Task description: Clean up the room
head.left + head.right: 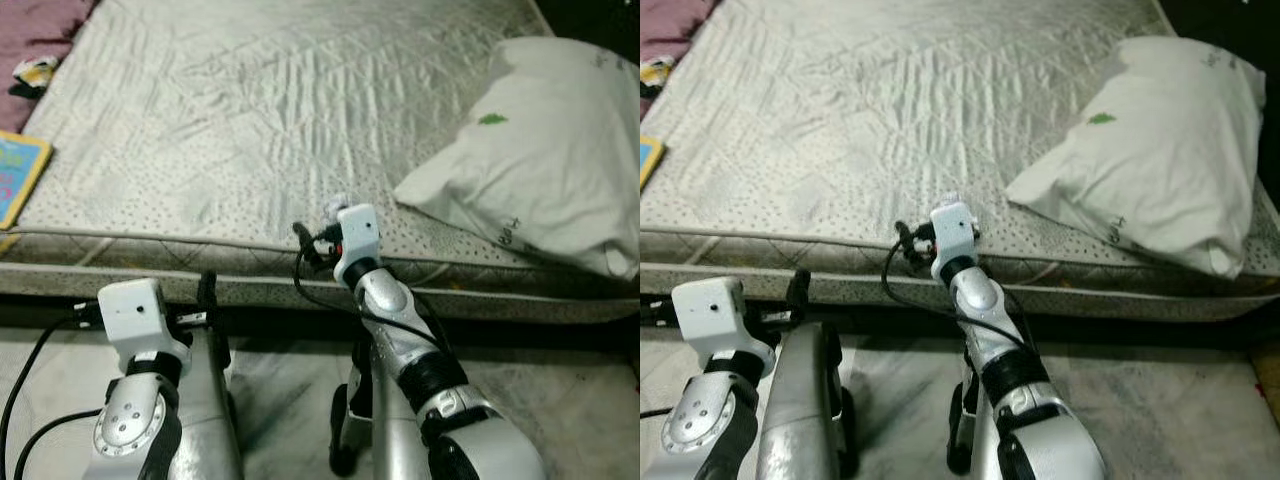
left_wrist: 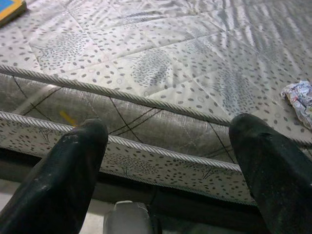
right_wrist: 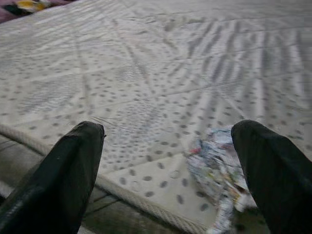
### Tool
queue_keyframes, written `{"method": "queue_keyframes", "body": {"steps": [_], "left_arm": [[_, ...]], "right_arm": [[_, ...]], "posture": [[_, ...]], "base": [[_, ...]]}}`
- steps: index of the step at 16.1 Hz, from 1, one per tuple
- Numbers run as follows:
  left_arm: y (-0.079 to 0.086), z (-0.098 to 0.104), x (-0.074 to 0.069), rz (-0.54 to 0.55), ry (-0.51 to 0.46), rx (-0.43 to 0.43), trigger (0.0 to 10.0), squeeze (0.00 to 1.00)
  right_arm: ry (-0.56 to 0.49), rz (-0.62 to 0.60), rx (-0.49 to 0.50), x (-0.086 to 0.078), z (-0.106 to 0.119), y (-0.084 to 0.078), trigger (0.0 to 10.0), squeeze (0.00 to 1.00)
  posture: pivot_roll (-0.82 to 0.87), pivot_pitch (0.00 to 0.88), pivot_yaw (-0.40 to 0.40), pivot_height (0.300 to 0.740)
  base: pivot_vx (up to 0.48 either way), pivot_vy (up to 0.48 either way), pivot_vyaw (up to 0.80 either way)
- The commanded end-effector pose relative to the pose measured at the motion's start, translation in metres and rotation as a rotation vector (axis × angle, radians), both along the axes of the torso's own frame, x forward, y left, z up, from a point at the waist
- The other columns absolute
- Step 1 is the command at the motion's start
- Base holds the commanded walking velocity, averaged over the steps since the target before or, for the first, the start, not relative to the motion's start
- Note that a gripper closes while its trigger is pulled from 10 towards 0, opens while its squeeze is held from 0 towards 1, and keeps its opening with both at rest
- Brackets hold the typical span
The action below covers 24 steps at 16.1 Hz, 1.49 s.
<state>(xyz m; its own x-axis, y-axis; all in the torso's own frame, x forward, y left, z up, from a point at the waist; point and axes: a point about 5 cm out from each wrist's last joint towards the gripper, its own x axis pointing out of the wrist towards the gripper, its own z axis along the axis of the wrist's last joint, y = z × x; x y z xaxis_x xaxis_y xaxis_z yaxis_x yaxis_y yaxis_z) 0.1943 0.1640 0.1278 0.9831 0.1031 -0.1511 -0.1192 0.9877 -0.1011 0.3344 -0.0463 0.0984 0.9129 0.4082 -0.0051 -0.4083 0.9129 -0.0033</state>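
A crumpled, printed wrapper point(image 3: 217, 170) lies on the grey patterned mattress point(image 1: 250, 110), close to its front edge point(image 1: 335, 207). My right gripper point(image 3: 170, 170) is open and held low over that edge. The wrapper lies beyond its two black fingers, nearer one of them, and I see no contact. My left gripper point(image 2: 170, 165) is open too, with nothing in it. It faces the mattress side below the piped seam, and the wrapper point(image 2: 300, 97) lies well off to one side of it.
A large white pillow point(image 1: 550, 150) lies on the right of the mattress. A colourful book point(image 1: 18, 175) rests at its left edge, with purple cloth point(image 1: 40, 25) and a small yellow item point(image 1: 35, 72) beyond. Marbled floor point(image 1: 290, 400) lies below.
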Motion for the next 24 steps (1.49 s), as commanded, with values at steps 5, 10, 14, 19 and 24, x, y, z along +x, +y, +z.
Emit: {"method": "queue_keyframes", "body": {"steps": [5, 10, 14, 19, 24], "left_arm": [[-0.009, 0.000, -0.007, -0.023, 0.013, -0.013, 10.0, 0.00], [-0.018, 0.000, -0.026, -0.025, 0.058, -0.039, 10.0, 0.00], [-0.026, 0.001, -0.040, -0.013, 0.092, -0.071, 10.0, 0.00], [-0.031, 0.002, -0.048, 0.007, 0.116, -0.092, 10.0, 0.00], [-0.030, 0.004, -0.042, 0.021, 0.100, -0.087, 10.0, 0.00]], "right_arm": [[0.014, -0.103, -0.035, 0.012, 0.000, 0.000, 10.0, 0.00], [-0.008, -0.146, -0.080, 0.023, 0.013, 0.009, 10.0, 0.00], [-0.029, -0.172, -0.064, 0.029, 0.025, 0.015, 10.0, 0.00], [-0.003, -0.150, -0.114, 0.026, 0.023, 0.029, 0.0, 0.00], [0.059, -0.153, -0.140, 0.026, 0.016, 0.027, 0.0, 0.00]], "posture": [[0.15, 0.235, -0.121, 0.521], [0.16, 0.300, -0.120, 0.521], [0.15, 0.353, -0.147, 0.521], [0.15, 0.380, -0.167, 0.521], [0.15, 0.360, -0.174, 0.521]], "base": [[0.000, 0.000, 0.00], [0.000, 0.000, 0.00], [0.000, 0.000, 0.00], [0.000, 0.000, 0.00], [0.000, 0.000, 0.00]]}}
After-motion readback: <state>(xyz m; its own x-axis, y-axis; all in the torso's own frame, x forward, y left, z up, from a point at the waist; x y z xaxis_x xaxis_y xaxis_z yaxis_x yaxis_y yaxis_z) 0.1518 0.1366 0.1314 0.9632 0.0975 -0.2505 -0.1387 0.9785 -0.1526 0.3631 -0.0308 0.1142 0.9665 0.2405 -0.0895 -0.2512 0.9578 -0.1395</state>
